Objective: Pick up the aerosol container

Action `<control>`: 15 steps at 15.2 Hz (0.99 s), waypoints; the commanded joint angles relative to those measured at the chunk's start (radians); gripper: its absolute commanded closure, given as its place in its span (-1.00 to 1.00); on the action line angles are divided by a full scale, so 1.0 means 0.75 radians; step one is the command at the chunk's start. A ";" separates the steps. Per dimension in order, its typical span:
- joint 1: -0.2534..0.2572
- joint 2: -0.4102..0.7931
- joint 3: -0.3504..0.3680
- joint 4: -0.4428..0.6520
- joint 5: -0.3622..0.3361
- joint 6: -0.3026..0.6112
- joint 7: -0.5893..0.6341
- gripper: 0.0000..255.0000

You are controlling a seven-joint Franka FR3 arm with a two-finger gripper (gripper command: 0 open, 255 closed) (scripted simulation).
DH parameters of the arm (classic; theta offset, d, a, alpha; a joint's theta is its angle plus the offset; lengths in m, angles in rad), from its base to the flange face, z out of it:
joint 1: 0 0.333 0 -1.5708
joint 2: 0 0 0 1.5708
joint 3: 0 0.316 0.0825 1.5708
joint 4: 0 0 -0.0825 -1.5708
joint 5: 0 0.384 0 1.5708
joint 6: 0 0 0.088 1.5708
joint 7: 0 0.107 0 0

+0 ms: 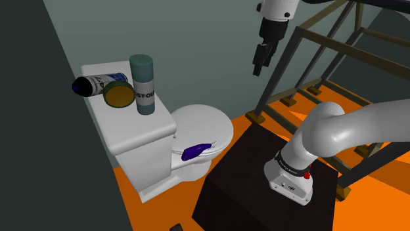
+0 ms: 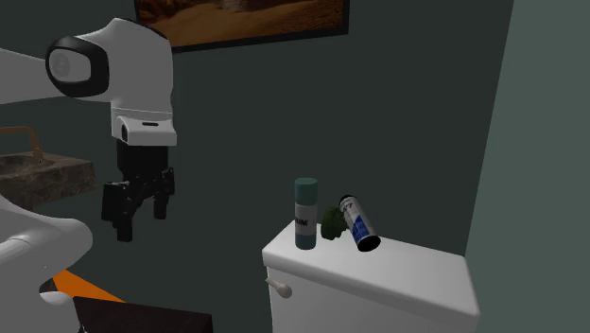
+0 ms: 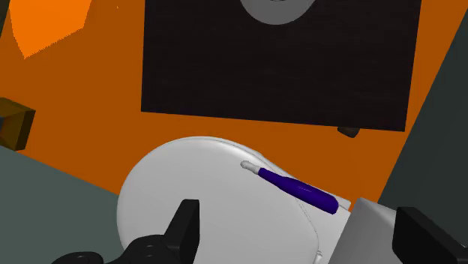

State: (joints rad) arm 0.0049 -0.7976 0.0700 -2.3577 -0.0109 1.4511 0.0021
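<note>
An upright grey spray can with a teal cap [image 1: 144,85] [image 2: 304,216] stands on the white toilet tank lid [image 1: 131,128] [image 2: 397,274]. Beside it a blue-and-white can with a black end [image 1: 98,84] [image 2: 357,225] lies tilted against a round green tin [image 1: 119,95] [image 2: 331,223]. My black gripper [image 1: 261,65] [image 2: 140,222] [image 3: 300,240] hangs open in the air, well off to the shoulder view's right of the tank and higher than the cans. Nothing is between its fingers [image 3: 184,221]. Below the gripper is the closed toilet lid [image 3: 195,195].
A purple toothbrush [image 1: 197,151] [image 3: 296,190] lies on the toilet lid [image 1: 204,121]. The dark stand [image 1: 256,177] sits on an orange floor. A dark wooden frame [image 1: 328,59] rises behind the arm. A grey wall stands close behind the tank.
</note>
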 commanded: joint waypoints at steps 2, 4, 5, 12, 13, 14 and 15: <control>0.005 0.037 0.021 0.023 0.018 0.018 0.024 -1.00; 0.015 0.113 0.062 0.073 0.049 0.052 0.071 -1.00; 0.019 0.152 0.082 0.100 0.062 0.068 0.094 -1.00; 0.038 0.438 0.217 0.331 0.118 0.158 0.255 -1.00; 0.040 0.481 0.236 0.370 0.120 0.167 0.279 -1.00; 0.042 0.525 0.254 0.410 0.121 0.175 0.303 -1.00; 0.044 0.569 0.272 0.452 0.119 0.182 0.327 -1.00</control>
State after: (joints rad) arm 0.0361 -0.4042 0.2599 -2.0510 0.0784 1.5826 0.2281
